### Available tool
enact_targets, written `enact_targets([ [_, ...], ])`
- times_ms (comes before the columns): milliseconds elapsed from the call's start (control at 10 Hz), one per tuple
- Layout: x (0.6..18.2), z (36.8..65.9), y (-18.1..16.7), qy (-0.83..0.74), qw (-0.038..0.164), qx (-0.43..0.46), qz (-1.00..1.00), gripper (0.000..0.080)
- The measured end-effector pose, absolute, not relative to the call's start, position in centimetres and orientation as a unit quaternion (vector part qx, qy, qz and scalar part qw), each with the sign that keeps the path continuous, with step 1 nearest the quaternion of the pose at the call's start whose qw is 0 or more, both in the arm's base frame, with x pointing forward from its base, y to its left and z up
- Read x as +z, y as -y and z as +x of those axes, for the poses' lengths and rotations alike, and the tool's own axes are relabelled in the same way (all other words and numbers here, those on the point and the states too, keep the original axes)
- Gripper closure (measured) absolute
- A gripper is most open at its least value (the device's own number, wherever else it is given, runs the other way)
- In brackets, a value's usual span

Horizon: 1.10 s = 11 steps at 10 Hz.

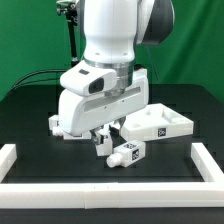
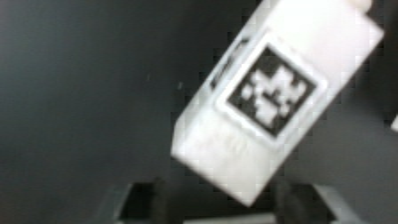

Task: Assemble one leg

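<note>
The leg (image 1: 126, 153) is a small white oblong block with a black-and-white tag. It lies on the black table just to the exterior view's right of my gripper (image 1: 100, 143). In the wrist view the leg (image 2: 267, 90) is blurred and lies slanted, its tag face showing. One corner of it reaches down between my two dark fingers (image 2: 160, 200). My gripper (image 2: 231, 197) is open, low over the table, and the jaws stand apart on either side of that corner without closing on it.
A large white square tray-like panel (image 1: 158, 122) with a tag lies behind the leg on the exterior view's right. A white raised border (image 1: 110, 192) runs along the table's front and both sides (image 1: 8, 156). A green backdrop stands behind.
</note>
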<state>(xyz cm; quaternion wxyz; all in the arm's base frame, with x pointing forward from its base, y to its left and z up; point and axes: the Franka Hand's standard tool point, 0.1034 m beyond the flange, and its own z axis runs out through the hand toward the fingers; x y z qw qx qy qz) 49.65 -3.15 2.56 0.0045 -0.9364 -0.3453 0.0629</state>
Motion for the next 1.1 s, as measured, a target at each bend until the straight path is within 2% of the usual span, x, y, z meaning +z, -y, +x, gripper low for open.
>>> enact_targets([
  [200, 1.3, 47.6, 3.9, 0.323, 0.016, 0.082, -0.943, 0.0211],
  [300, 1.1, 47.3, 3.7, 0.318, 0.017, 0.085, -0.944, 0.0211],
  [400, 0.8, 47.2, 3.5, 0.318, 0.018, 0.088, -0.944, 0.0162],
  [900, 0.7, 47.1, 3.5, 0.319, 0.019, 0.089, -0.943, 0.0151],
  [1000, 0.7, 47.1, 3.5, 0.319, 0.019, 0.089, -0.943, 0.0230],
  [1100, 0.7, 47.1, 3.5, 0.319, 0.019, 0.089, -0.943, 0.0230],
])
